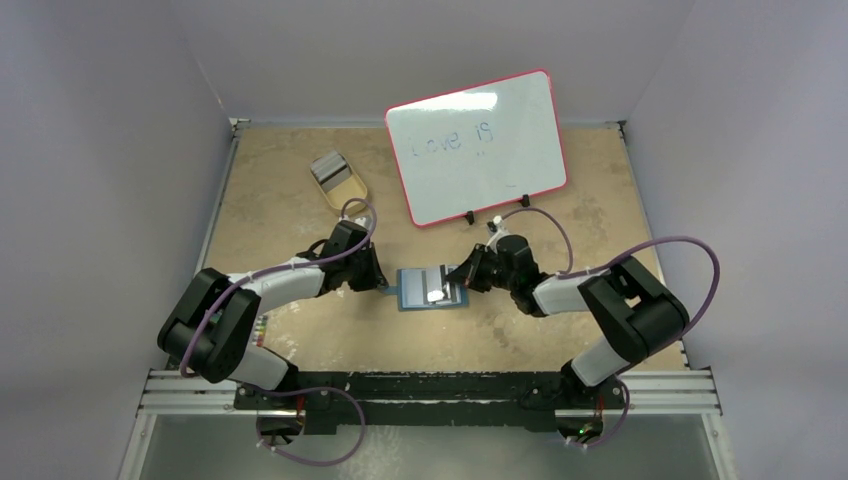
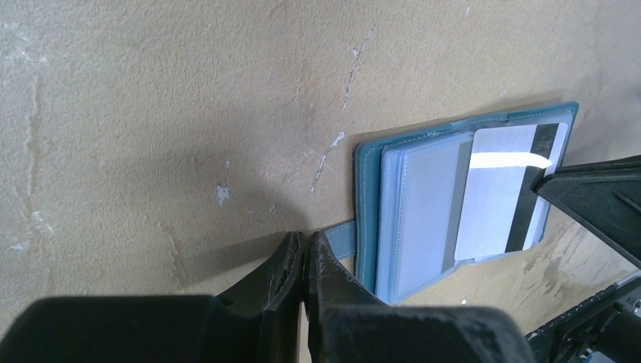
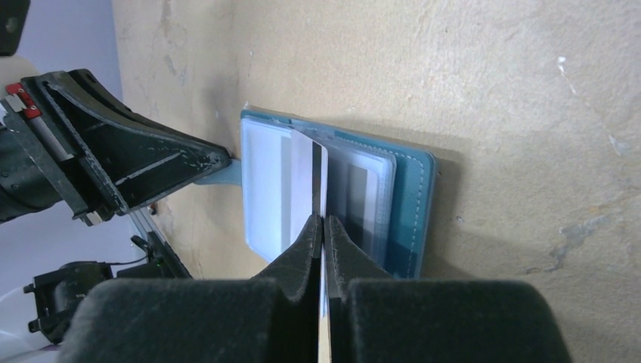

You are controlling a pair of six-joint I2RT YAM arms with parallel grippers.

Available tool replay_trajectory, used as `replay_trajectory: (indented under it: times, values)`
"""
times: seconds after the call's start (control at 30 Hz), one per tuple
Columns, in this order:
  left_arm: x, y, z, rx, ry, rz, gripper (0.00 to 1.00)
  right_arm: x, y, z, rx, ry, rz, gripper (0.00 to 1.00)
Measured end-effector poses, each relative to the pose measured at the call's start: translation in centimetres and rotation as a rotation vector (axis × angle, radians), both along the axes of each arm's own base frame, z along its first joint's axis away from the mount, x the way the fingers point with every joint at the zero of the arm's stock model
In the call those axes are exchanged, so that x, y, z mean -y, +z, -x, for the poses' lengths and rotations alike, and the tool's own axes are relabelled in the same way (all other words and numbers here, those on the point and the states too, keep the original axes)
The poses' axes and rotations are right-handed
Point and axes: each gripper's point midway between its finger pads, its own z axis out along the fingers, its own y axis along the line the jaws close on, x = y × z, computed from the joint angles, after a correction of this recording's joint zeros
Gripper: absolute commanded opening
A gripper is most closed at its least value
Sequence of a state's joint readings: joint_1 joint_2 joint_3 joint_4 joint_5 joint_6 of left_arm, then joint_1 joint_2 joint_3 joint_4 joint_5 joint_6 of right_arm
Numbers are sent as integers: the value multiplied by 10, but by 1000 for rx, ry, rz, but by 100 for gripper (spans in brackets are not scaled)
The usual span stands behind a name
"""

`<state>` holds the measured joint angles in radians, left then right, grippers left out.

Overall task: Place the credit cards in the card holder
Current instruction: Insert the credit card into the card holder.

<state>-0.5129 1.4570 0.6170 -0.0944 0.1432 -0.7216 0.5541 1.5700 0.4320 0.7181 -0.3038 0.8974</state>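
The teal card holder (image 1: pixel 405 290) (image 2: pixel 369 189) (image 3: pixel 420 198) lies open on the table, clear plastic sleeves facing up. My left gripper (image 1: pixel 384 286) (image 2: pixel 306 240) is shut on its snap tab (image 2: pixel 342 239) at the holder's left edge. My right gripper (image 1: pixel 463 275) (image 3: pixel 323 221) is shut on a silver credit card with a black stripe (image 2: pixel 495 193) (image 3: pixel 318 178), held on edge over the sleeves. The card's far end rests on a sleeve; I cannot tell whether it is inside a pocket. More grey credit cards (image 1: pixel 327 167) lie in the tan tray at the back left.
A tan oval tray (image 1: pixel 352 190) sits behind the left arm. A red-rimmed whiteboard (image 1: pixel 478 145) stands propped at the back centre. A small multicoloured item (image 1: pixel 262 328) lies beside the left arm's elbow. The table's raised edges run along both sides.
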Motion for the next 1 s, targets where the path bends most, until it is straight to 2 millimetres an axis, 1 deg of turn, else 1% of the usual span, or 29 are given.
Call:
replay_trajectory:
  times: [0.17, 0.33, 0.53, 0.73, 0.87, 1.0]
  values:
    - [0, 0, 0, 0, 0, 0, 0, 3, -4, 4, -10, -2, 7, 0]
    - [0, 0, 0, 0, 1, 0, 0, 3, 3, 3, 6, -1, 1, 0]
    - [0, 0, 0, 0, 1, 0, 0, 5, 5, 4, 16, 2, 12, 0]
    - [0, 0, 0, 0, 1, 0, 0, 4, 1, 6, 8, 12, 18, 0]
    - [0, 0, 0, 1, 1, 0, 0, 5, -7, 8, -14, 16, 30, 0]
    - [0, 0, 0, 1, 0, 0, 0, 3, -7, 9, -13, 20, 29, 0]
